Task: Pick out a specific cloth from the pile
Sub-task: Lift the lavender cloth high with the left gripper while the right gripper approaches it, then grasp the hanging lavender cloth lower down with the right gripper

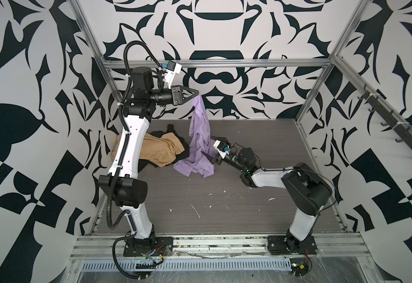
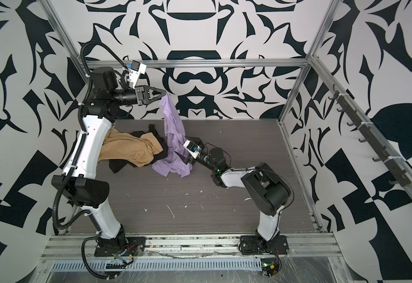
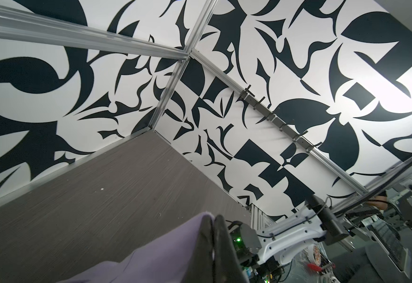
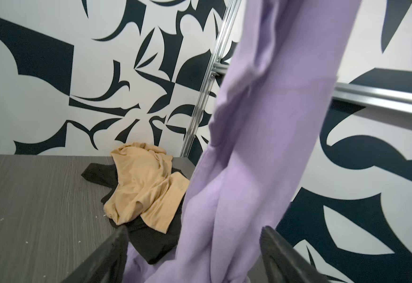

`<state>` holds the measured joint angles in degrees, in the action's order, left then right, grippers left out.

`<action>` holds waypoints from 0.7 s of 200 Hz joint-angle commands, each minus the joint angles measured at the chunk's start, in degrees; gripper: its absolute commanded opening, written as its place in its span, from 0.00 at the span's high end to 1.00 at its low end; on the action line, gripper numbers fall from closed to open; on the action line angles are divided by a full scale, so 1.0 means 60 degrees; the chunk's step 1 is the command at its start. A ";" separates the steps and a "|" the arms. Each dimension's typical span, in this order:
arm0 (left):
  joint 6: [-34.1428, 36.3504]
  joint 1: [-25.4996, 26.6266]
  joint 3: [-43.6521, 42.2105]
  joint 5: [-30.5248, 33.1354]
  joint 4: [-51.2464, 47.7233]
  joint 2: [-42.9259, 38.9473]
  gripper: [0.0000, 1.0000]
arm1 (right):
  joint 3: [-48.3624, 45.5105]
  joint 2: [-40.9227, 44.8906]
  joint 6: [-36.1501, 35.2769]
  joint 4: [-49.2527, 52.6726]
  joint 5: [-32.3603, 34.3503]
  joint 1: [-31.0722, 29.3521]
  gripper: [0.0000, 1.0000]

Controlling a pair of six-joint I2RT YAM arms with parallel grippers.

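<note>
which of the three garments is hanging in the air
The lavender cloth, pinched at its top by the left gripper; the tan garment and black garment lie heaped on the table.

cloth [image 1: 200, 137]: soft matt fabric | tabletop [image 1: 249, 196]: matt grey woodgrain, scuffed | frame rail [image 1: 214, 64]: brushed metal

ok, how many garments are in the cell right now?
3. The lavender cloth hangs from the left gripper, with its lower end on the table. The tan garment lies on the table beside it, on top of the black garment. More could be hidden underneath.
</note>
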<state>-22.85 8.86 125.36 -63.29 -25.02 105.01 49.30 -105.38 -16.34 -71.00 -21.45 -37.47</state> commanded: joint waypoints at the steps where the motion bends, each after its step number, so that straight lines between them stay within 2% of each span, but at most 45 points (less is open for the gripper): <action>1: -0.0263 -0.0011 -0.0075 -0.0629 0.0901 -0.0253 1.00 | 0.0209 -0.0080 0.0294 -0.1738 -0.0032 -0.0024 0.12; 15: -0.0254 -0.0010 -0.0092 -0.0671 0.0902 -0.0286 1.00 | 0.0348 -0.0307 0.0435 -0.1731 0.0118 -0.0005 0.10; 97: -0.0245 -0.0012 -0.0689 -0.0391 0.1313 -0.0639 1.00 | 0.0695 -0.1218 0.0872 -0.1745 0.0773 0.0167 0.12; 113: -0.0363 -0.0002 -0.0802 -0.0353 0.1507 -0.0685 1.00 | 0.0803 -0.1357 0.0870 -0.1752 0.0796 0.0172 0.14; 140: -0.0476 -0.0012 -0.0799 -0.0402 0.1592 -0.0670 1.00 | 0.1032 -0.1606 0.1032 -0.1759 0.0997 0.0179 0.23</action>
<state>-24.86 8.86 120.60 -65.34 -18.55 103.44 52.82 -115.22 -11.75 -78.28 -17.26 -36.51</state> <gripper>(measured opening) 0.045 0.790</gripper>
